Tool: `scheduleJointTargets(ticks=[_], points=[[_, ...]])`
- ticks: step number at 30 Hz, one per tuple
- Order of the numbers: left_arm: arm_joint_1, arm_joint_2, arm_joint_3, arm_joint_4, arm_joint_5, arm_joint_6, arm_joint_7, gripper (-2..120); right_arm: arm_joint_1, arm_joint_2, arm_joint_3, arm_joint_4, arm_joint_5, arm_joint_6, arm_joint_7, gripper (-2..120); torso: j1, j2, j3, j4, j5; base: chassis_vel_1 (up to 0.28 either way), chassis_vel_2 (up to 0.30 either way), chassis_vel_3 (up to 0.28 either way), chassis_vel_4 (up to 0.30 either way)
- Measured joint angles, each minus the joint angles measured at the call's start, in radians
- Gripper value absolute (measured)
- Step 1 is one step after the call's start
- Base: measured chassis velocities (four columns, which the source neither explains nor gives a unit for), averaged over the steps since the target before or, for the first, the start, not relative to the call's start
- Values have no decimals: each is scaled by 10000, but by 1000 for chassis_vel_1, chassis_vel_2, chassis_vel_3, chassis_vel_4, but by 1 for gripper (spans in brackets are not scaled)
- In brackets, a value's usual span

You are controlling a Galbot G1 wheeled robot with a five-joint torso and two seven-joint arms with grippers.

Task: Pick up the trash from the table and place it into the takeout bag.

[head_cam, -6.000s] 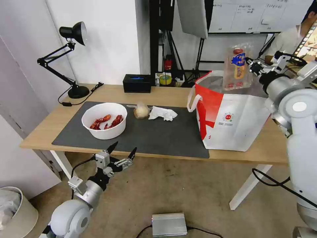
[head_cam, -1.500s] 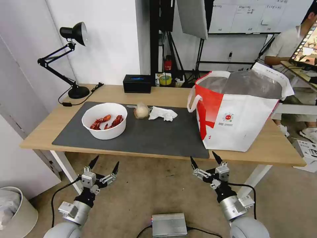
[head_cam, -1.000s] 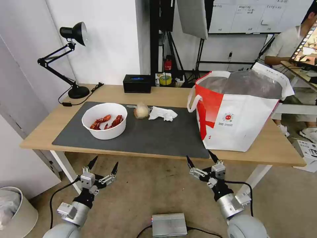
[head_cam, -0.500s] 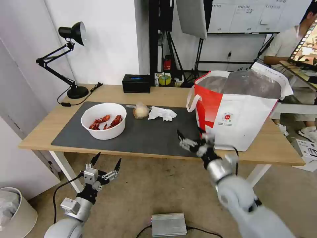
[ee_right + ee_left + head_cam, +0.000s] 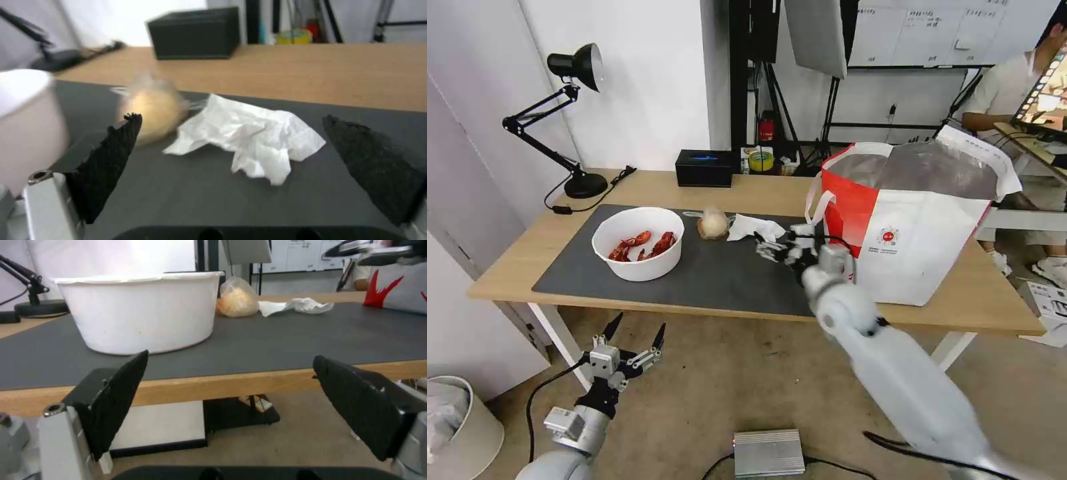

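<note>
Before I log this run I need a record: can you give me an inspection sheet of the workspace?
Surface: wood table with a dark mat.
Job's things: bowl of crayfish, small bag and tissue on the mat; takeout bag open at the mat's right end.
Clutter: black box and lamp at the back.
Grippers: right gripper open above the mat, near the tissue; left gripper open, in front of the table's front edge.
Cables: lamp cord on the table; a cable on the floor.
Surroundings: white bin, silver unit on the floor.
</note>
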Motion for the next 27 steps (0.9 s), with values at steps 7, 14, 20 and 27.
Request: scheduleJointTargets(ticks=[7,14,20,27], points=[[118,-8,-46,-103,6,6,-25,100,1415,1092,-353,-1969,234,-789,800,100,-1,0,-1,1,-1,0,0,0,0],[165,-9,-50,-111,6,8,-33,100,1929,1631,-385,-3087,325,-980,850,100,-1,0,-1,0,0,0,0,0,0],[219,-29,-64,-155,13,8,-37,100,2414,2227,-289,-4266,317,-1150,864,100,-1,0,-1,0,0,0,0,0,0],[211,14,-89,-154,8,1,-40,100,2892,2846,-109,-5402,129,-1346,773,100,-2,0,-2,0,1,0,0,0,0]])
